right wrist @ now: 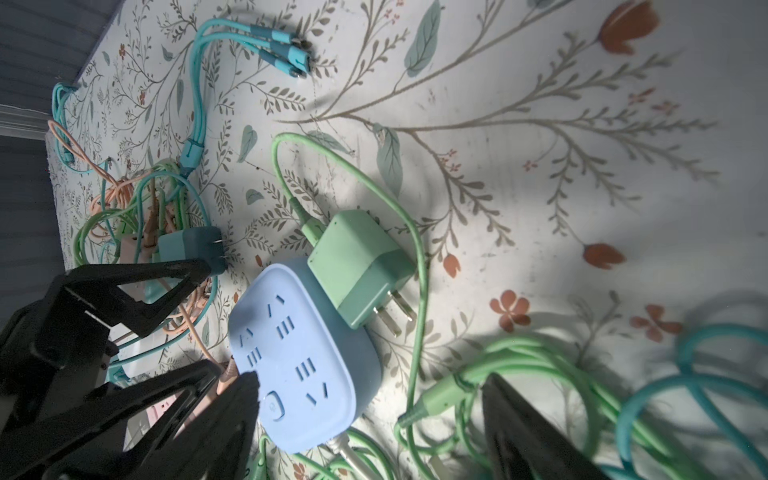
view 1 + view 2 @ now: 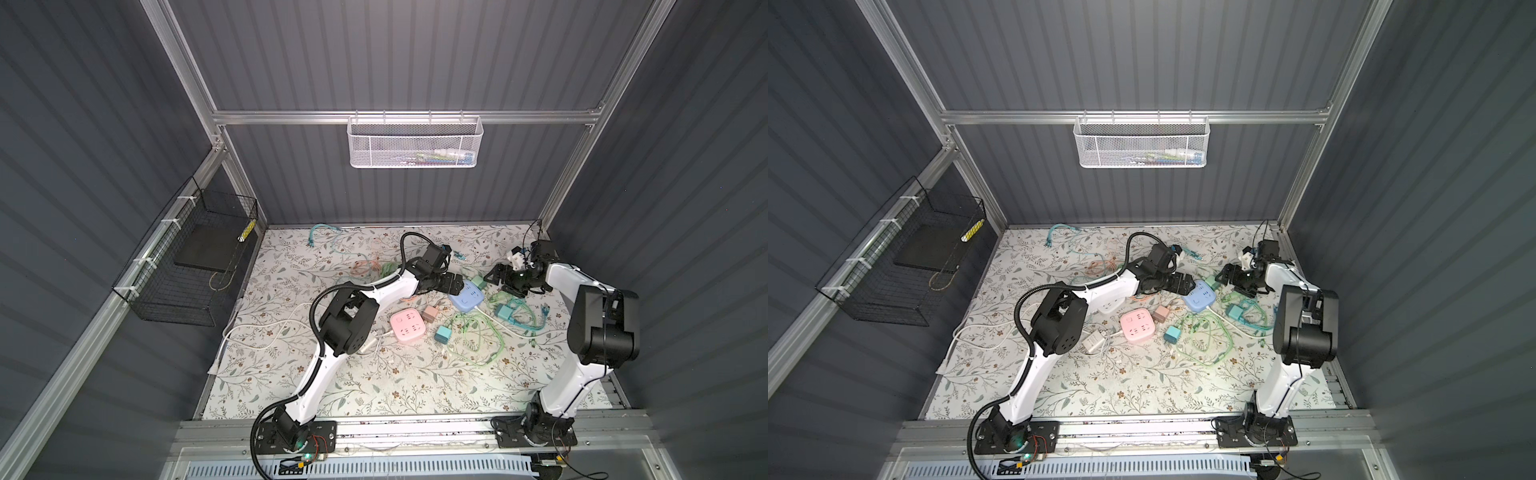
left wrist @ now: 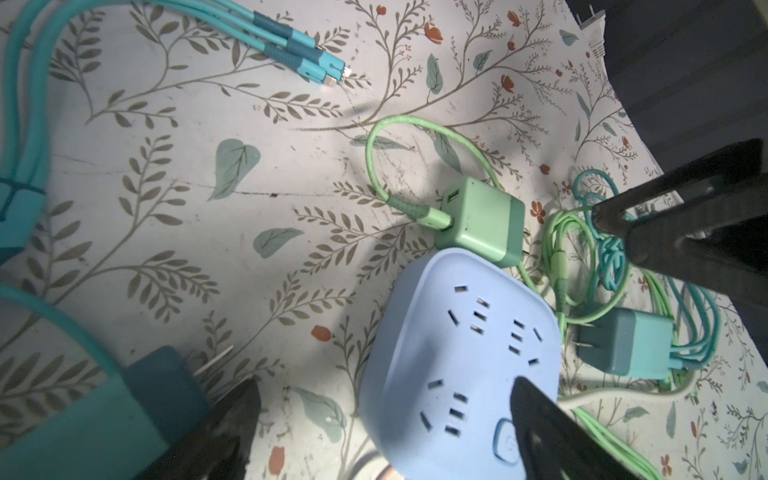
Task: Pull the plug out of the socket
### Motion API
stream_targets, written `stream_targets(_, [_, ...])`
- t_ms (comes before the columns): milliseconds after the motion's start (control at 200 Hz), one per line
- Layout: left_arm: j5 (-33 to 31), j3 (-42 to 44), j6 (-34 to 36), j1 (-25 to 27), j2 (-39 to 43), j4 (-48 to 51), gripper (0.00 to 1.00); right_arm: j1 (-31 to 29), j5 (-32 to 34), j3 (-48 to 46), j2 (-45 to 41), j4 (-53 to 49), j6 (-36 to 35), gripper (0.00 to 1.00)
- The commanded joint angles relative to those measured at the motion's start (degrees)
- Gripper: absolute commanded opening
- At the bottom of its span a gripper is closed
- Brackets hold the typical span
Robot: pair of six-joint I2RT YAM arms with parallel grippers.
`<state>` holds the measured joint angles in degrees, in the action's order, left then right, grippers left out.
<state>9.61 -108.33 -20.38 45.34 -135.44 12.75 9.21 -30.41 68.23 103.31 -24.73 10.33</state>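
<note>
The blue socket (image 2: 467, 296) (image 2: 1200, 296) lies on the flowered table. A green plug (image 1: 357, 266) (image 3: 482, 220) rests on its side against the socket's far edge, its two prongs (image 1: 395, 311) bare and out of the slots, with a green cable in its port. My left gripper (image 3: 386, 415) (image 2: 451, 284) is open. One of its fingers (image 3: 536, 419) is over the socket's top and the other is in the air beside it. My right gripper (image 1: 374, 399) (image 2: 496, 277) is open and holds nothing, with the socket's corner and green cable between its fingers.
A pink socket (image 2: 408, 326), a pink adapter (image 2: 431, 312) and teal adapters (image 2: 444, 334) (image 3: 627, 345) lie nearby. Tangled green and teal cables (image 2: 478, 332) spread to the right. A white cord (image 2: 257, 332) lies at the left. A black wire basket (image 2: 191, 266) hangs on the left wall.
</note>
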Motion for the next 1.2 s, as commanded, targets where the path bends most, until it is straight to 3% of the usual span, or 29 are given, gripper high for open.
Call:
stream_targets(0, [-0.9,0.8,1.2,0.2,3.8,-0.4,0.95,0.2,1.1,-2.3,-4.1,2.1,-0.5,0.99])
stream_targets(100, [-1.9,2.0,1.6,0.2,4.9,-1.0,1.00,0.2,1.8,-5.1,-7.7,5.7,-0.8,0.99])
stream_targets(325, [-6.2,6.9,2.9,0.4,9.3,-3.6,1.00,0.2,5.3,-16.9,-20.0,19.4,-1.7,0.99])
stream_targets(625, [-11.4,15.4,3.2,0.4,16.0,-8.6,1.00,0.2,14.3,-32.9,-32.6,39.6,-1.1,0.99])
stream_targets(916, [-19.5,26.7,5.2,0.3,25.4,-12.4,1.00,0.2,17.8,-43.3,-33.2,57.7,-4.3,0.99])
stream_targets(1046, [-24.9,38.4,6.1,-0.2,33.0,-17.5,1.00,0.2,21.0,-46.8,-31.0,65.3,-4.5,0.99])
stream_targets(1196, [-32.2,46.2,8.1,-0.9,40.1,-17.5,1.00,0.2,20.7,-50.7,-26.6,76.7,-3.5,0.99])
